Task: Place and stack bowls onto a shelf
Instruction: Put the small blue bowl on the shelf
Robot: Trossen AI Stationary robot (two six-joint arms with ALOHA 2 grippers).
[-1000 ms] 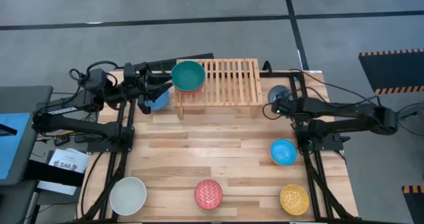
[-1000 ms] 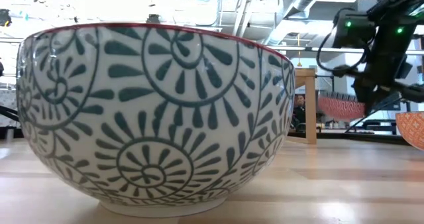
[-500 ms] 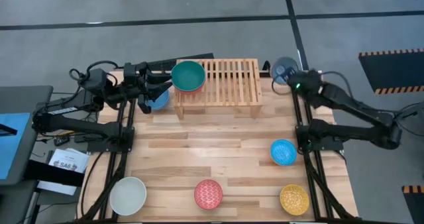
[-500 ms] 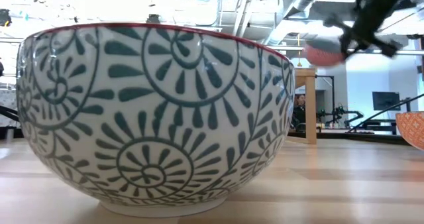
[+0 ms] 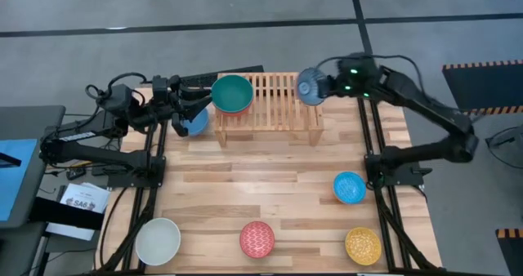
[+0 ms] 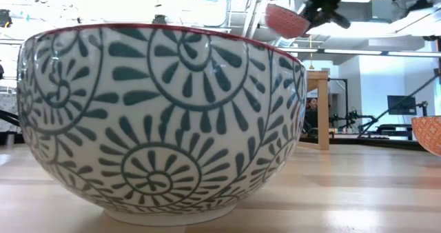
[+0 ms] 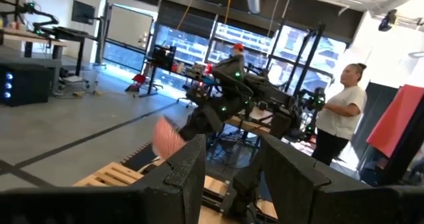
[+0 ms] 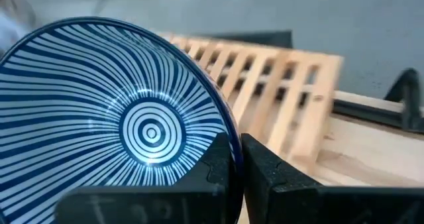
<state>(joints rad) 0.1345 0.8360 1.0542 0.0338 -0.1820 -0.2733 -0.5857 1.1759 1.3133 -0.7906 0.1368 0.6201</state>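
The striped bowl (image 8: 142, 128) with blue and white rings is pinched by its rim in the right tool (image 8: 232, 168), whose two fingers clamp the edge at the bowl's 4 o'clock in the right wrist view. From above, this bowl (image 5: 308, 86) hangs over the right end of the shelf (image 5: 278, 96), at about 1 o'clock from the surface's (image 5: 270, 178) centre. Whether it touches the slats cannot be told. In the low view it shows as a reddish underside (image 6: 286, 19) held high, with the tool mostly cut off by the top edge.

At the shelf's left end sits a teal bowl (image 5: 232, 93) nested in a red one, only a sliver of red rim showing. Just left of the shelf, at 10 o'clock, the left tool (image 5: 181, 113) hovers beside a light blue bowl (image 5: 194, 123) that the arm partly hides; from above I cannot tell if the fingers touch it. The left wrist view shows its fingers (image 7: 189, 174) parted with nothing between them.

On the near half of the surface lie a bright blue bowl (image 5: 349, 187) at 3 o'clock, a yellow bowl (image 5: 363, 245) at 5, a red patterned bowl (image 5: 257, 239) at 6 and a white bowl (image 5: 158, 240) at 7.

A green-patterned bowl (image 6: 162, 119) fills most of the low view and blocks nearly everything behind it. A person (image 7: 341, 118) stands in the room beyond.
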